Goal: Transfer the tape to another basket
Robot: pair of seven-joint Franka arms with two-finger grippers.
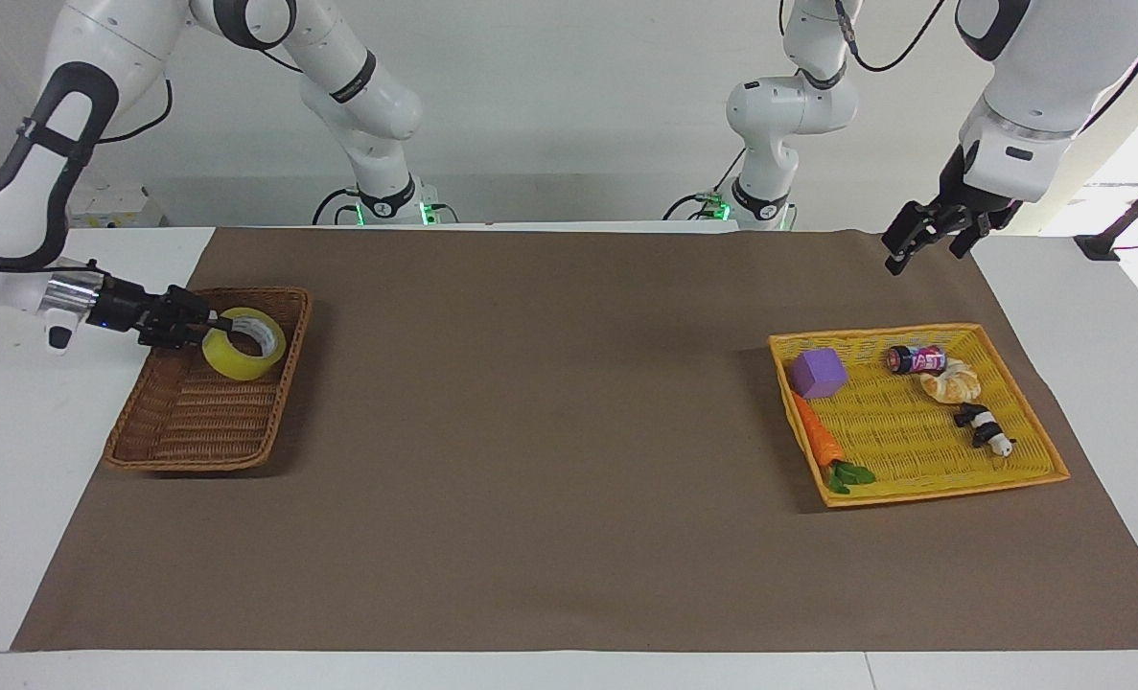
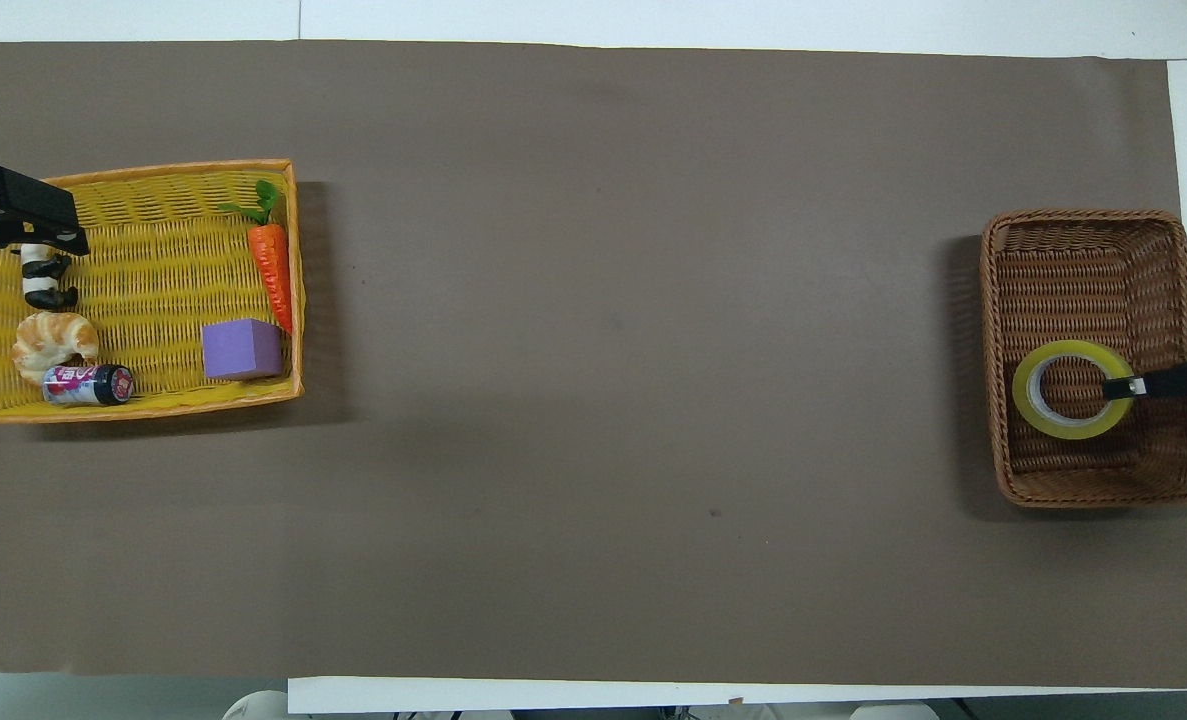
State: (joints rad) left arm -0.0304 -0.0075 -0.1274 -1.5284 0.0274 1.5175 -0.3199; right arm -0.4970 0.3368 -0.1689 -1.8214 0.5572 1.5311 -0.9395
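Observation:
The yellow tape (image 1: 243, 358) sits tilted and low inside the brown wicker basket (image 1: 195, 462), in the half nearer to the robots. It also shows in the overhead view (image 2: 1025, 392), in the basket (image 2: 1088, 217). My right gripper (image 1: 221, 327) reaches in over the basket's rim at the right arm's end of the table and is shut on the ring's wall; it also shows in the overhead view (image 2: 1121, 387). My left gripper (image 1: 923, 253) is open and empty, raised well above the yellow tray's outer edge (image 2: 23, 208).
The yellow-orange tray (image 1: 1033, 412) at the left arm's end holds a purple cube (image 1: 818, 373), a carrot (image 1: 818, 443), a small can (image 1: 917, 359), a croissant (image 1: 952, 385) and a panda figure (image 1: 983, 426). Brown mat (image 1: 549, 412) lies between tray and basket.

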